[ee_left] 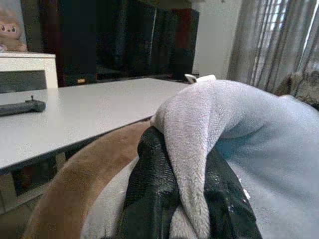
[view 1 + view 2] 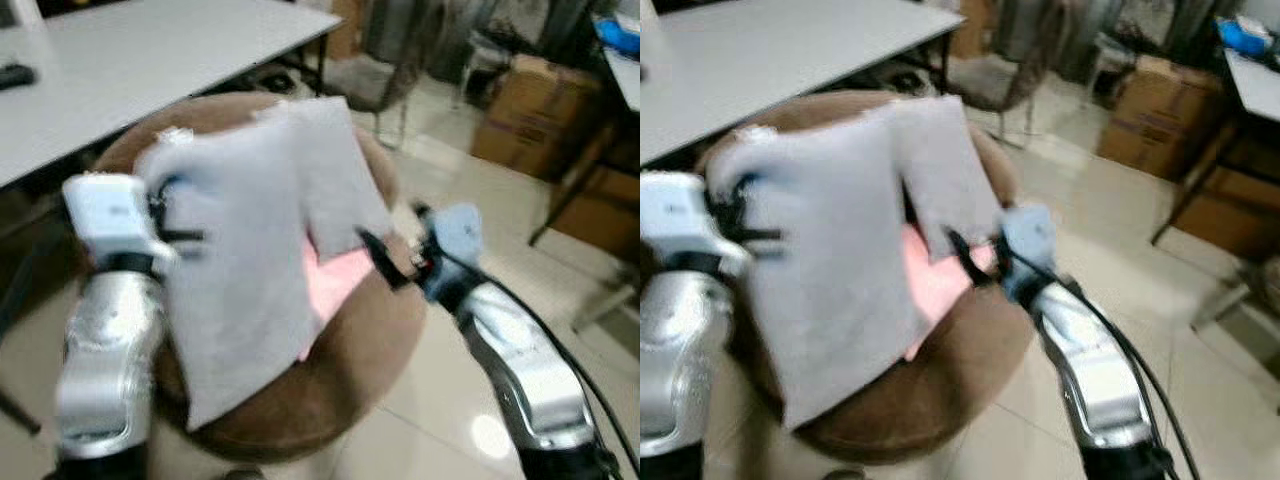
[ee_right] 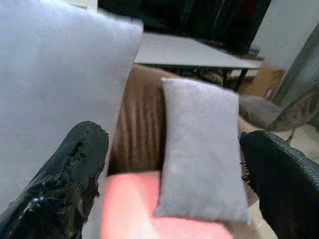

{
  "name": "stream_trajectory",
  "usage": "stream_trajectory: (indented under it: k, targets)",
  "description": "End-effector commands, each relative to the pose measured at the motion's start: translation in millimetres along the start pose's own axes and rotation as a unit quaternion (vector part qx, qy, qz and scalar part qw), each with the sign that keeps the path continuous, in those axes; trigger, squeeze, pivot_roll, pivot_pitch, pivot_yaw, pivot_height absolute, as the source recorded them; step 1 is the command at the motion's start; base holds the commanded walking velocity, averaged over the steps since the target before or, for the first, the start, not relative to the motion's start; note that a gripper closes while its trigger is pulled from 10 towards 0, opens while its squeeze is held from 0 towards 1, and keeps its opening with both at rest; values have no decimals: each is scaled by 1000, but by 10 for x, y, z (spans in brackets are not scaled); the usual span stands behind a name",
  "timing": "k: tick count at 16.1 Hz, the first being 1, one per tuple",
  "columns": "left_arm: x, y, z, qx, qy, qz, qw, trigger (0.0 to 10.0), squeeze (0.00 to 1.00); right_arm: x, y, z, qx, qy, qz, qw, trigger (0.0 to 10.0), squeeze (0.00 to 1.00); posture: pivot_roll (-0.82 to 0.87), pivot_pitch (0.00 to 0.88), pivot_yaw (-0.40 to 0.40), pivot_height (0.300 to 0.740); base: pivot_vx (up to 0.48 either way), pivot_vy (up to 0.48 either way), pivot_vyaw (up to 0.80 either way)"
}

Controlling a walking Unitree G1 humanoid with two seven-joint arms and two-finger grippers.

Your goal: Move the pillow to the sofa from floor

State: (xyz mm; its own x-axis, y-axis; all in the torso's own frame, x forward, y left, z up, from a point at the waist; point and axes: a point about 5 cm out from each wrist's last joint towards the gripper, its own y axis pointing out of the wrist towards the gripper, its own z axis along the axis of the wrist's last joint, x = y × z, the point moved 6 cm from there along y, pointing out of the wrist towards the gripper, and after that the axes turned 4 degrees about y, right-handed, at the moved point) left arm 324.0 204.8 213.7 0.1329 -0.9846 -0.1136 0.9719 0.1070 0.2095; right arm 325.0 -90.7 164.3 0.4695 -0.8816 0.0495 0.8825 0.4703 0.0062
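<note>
One soft, light pillow (image 2: 250, 250) folds between the clenched fingers of the left end effector (image 2: 175, 215), while the right end effector (image 2: 385, 260) gapes released just beside its edge.

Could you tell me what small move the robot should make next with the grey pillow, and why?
Probably keep the left claw closed and lift higher. Its fingers pinch a fold of the grey pillow, which already hangs over the round brown seat, beside a smaller grey cushion and something pink. The right claw is open beside the pillow's edge, so it bears none of the load.
</note>
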Motion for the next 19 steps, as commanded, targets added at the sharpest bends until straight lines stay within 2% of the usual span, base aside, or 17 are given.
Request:
stream_trajectory:
  k: [1,4,7,10,12,13,14,16,17,19]
  targets:
    - [104,35,209,41,-11,-15,999,10000,0,148,-63,-13,-5,-4,-23,1000,10000,0,96,0,-64,740,375,0,0]
    - [106,66,239,46,-13,-17,999,10000,0,168,-73,-13,-5,-4,-26,1000,10000,0,93,0,-64,740,376,0,0]
    - [172,174,256,46,-3,-36,998,10000,0,174,-75,-40,-10,-5,-27,1000,10000,0,92,0,-64,740,369,0,0]
    - [365,320,296,50,7,-86,995,10000,0,193,-96,-92,-20,-8,-26,999,10000,0,96,0,-61,740,0,0,0]
    - [511,594,456,77,-8,-114,990,10000,0,227,-154,-139,-38,-10,-5,999,10000,0,96,0,-61,740,0,0,0]
    - [568,704,501,82,-20,-118,989,10000,0,224,-192,-128,-41,-13,14,999,10000,0,76,0,-33,740,0,0,0]
    - [588,747,517,84,-23,-118,989,10000,0,218,-208,-118,-42,-14,23,999,10000,0,76,0,-33,740,0,0,0]
    - [732,998,693,103,-35,-124,986,10000,0,216,-336,-51,-55,-35,70,995,10000,0,45,0,-9,740,0,0,0]
    - [662,1174,774,104,-41,-93,989,10000,0,236,-403,-6,-61,-40,88,994,10000,0,36,0,-3,740,0,0,0]
    - [497,1336,774,92,-34,-45,994,10000,0,230,-449,24,-67,-43,107,991,10000,0,30,0,2,740,0,0,0]
